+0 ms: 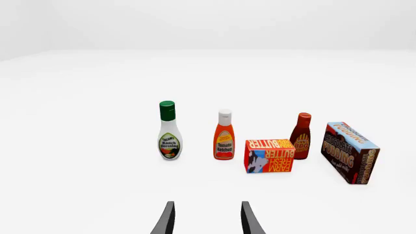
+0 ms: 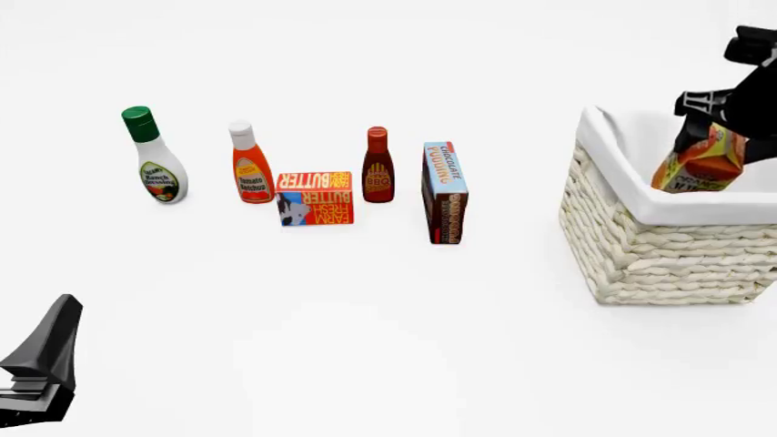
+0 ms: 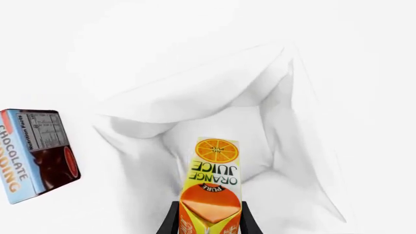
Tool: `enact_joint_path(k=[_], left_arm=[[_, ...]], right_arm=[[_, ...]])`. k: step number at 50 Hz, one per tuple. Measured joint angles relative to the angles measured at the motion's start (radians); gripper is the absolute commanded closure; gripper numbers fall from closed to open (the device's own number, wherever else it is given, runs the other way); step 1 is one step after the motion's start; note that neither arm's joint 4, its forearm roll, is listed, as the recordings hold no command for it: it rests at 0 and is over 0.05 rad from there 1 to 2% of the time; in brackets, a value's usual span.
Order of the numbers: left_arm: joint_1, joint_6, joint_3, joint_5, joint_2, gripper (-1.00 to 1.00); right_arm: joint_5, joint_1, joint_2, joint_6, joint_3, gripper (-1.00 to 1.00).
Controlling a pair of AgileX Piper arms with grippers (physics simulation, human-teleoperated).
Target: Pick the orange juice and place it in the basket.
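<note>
The orange juice (image 2: 701, 167), an orange and yellow gable-top carton, hangs tilted inside the mouth of the basket (image 2: 661, 246), a large cream wicker basket with white cloth lining at the right. My right gripper (image 2: 711, 114) is shut on the carton's top. In the right wrist view the orange juice (image 3: 211, 183) sits between the fingers (image 3: 170, 222) above the basket lining (image 3: 195, 97). My left gripper (image 1: 206, 219) is open and empty, low at the near left, facing the row of groceries; its arm (image 2: 43, 364) shows in the front view.
A row stands at the middle left: ranch dressing bottle (image 2: 155, 157), ketchup bottle (image 2: 250, 164), orange butter box (image 2: 315, 198), BBQ sauce bottle (image 2: 378, 166), chocolate pudding box (image 2: 445, 191). The pudding box stands closest to the basket's left side.
</note>
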Motion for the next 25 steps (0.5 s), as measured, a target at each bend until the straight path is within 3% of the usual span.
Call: enact_joint_path(k=[22,23,25], left_arm=[[0.0,0.0,0.0,0.0,0.0,-1.0],[0.0,0.0,0.0,0.0,0.0,-1.0],[0.0,0.0,0.0,0.0,0.0,-1.0]], right_arm=[[-0.007,-0.016,-0.009,0.0,0.013,1.0],[-0.007,-0.018,-0.009,-0.001,0.012,-1.0],[-0.007,-0.021,-0.01,0.001,0.01,-1.0]])
